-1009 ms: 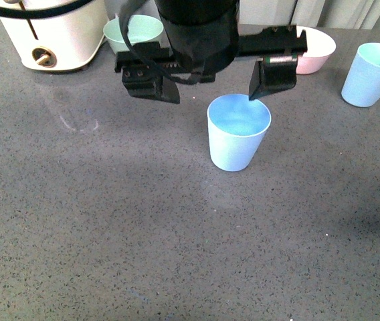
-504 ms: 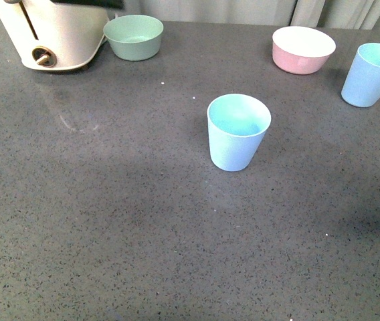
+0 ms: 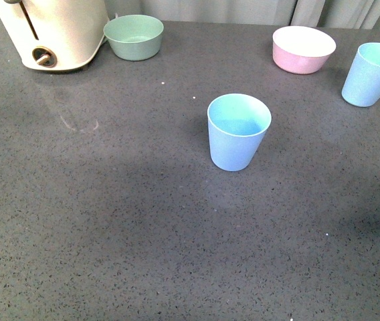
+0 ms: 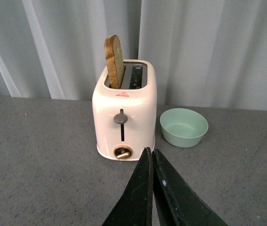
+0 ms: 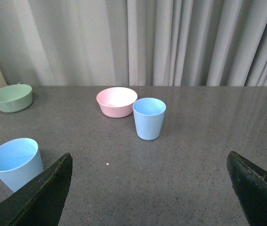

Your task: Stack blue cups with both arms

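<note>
blue cups point(image 3: 238, 132) both upright on table point(image 3: 110, 221), well apart, unstacked. far cup point(image 5: 149, 118) ahead of right claw point(image 5: 148, 157), which is spread wide and empty; near cup point(image 5: 15, 162) beside one finger. left claw point(image 4: 151, 188) pinched together, empty, facing toaster point(image 4: 124, 113). no grasp yet; whole stack remains.

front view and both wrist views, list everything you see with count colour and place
centre blue cup: 1, light blue, mid-table
right blue cup: 1, light blue, far right
pink bowl: 1, pink, back right
toaster: 1, cream, back left
bread slice: 1, brown, in toaster slot
green bowl: 1, pale green, beside toaster
table: 1, dark grey speckled
curtain: 1, pale grey, behind table
left claw: 1, black, shut, facing toaster
right claw: 1, black, open, facing cups
</note>
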Action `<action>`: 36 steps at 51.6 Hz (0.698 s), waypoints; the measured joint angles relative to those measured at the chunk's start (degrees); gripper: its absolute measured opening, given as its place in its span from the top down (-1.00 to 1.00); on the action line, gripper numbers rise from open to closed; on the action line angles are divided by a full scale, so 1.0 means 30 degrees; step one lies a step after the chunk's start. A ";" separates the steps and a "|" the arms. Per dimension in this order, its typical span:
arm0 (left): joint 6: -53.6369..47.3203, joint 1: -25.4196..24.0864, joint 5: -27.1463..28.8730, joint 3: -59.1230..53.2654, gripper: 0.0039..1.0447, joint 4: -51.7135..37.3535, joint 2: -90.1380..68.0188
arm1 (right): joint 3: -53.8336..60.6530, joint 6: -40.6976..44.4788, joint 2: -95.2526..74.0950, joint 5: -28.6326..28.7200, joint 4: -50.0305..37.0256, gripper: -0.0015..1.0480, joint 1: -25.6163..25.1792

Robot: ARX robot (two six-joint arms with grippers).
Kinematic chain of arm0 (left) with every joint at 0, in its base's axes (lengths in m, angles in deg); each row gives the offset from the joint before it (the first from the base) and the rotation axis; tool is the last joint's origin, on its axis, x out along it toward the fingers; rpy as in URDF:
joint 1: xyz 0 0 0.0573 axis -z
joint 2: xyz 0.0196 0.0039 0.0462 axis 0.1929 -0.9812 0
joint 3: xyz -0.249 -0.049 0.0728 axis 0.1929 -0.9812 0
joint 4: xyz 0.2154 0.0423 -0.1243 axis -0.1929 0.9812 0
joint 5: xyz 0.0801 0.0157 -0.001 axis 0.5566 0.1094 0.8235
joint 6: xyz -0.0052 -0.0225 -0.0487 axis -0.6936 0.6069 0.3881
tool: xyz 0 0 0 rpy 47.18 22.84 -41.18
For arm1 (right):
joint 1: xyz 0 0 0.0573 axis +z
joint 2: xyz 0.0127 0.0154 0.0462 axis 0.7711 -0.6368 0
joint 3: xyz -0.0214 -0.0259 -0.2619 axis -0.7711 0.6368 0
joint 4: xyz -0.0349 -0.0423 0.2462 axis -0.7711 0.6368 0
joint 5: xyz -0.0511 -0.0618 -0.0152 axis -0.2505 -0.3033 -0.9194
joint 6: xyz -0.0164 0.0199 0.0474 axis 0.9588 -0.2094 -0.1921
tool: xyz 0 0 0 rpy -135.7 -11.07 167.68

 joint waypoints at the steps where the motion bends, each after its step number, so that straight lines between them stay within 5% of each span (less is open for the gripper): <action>1: -0.0058 -0.0044 -0.0051 -0.0153 0.97 -0.0022 0.0131 | 0.0000 -0.0007 0.0000 0.0007 0.0000 -0.83 0.0000; 36: -0.0175 -0.3024 -0.2914 -0.6965 0.97 0.1705 0.9085 | 0.0000 0.0000 0.0000 0.0007 0.0000 -0.83 0.0000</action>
